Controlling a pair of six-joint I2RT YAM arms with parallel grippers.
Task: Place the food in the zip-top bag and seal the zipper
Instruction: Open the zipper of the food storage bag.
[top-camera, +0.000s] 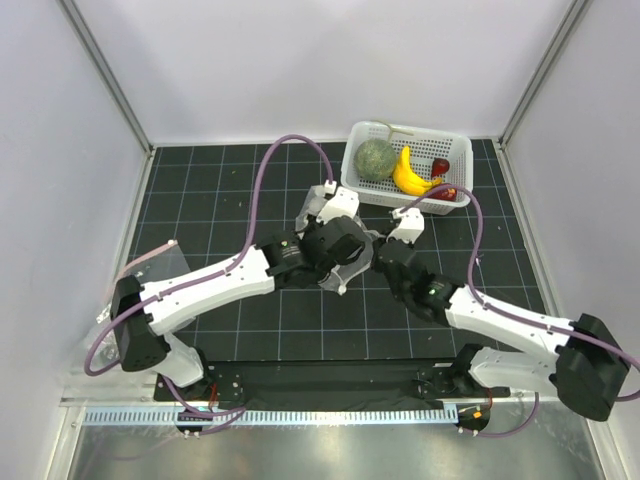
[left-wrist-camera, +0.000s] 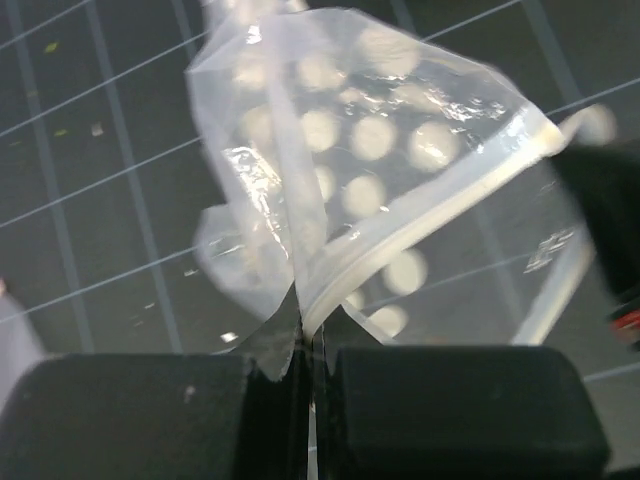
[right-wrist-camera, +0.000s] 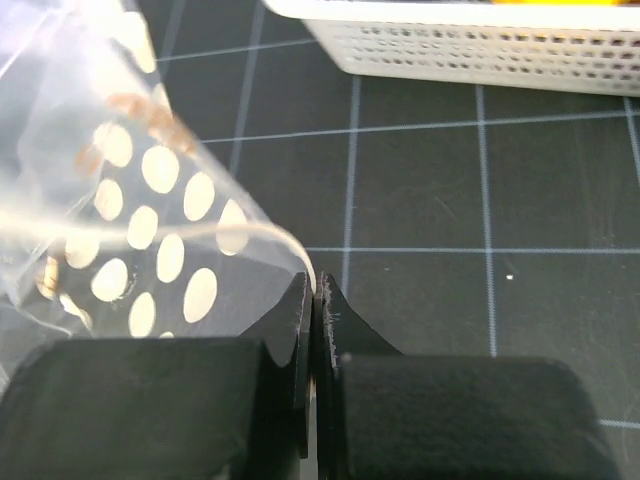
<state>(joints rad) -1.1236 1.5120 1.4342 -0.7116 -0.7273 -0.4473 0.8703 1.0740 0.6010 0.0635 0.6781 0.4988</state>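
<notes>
The zip-top bag (left-wrist-camera: 370, 150), clear with white dots, hangs above the mat between my two grippers at the middle of the table (top-camera: 347, 272). My left gripper (left-wrist-camera: 310, 325) is shut on the bag's mouth edge, where the pale zipper (left-wrist-camera: 440, 195) runs up to the right. My right gripper (right-wrist-camera: 318, 290) is shut on another edge of the same bag (right-wrist-camera: 150, 200). The food lies in the white basket (top-camera: 457, 146) at the back right: a grey-green melon (top-camera: 376, 158), a yellow banana (top-camera: 408, 175) and small dark-red fruits (top-camera: 440, 166). Nothing shows inside the bag.
The perforated basket wall (right-wrist-camera: 470, 50) stands just beyond my right gripper. A piece of clear plastic (top-camera: 145, 268) lies at the left by my left arm. White walls close the black gridded mat (top-camera: 200, 190) on three sides.
</notes>
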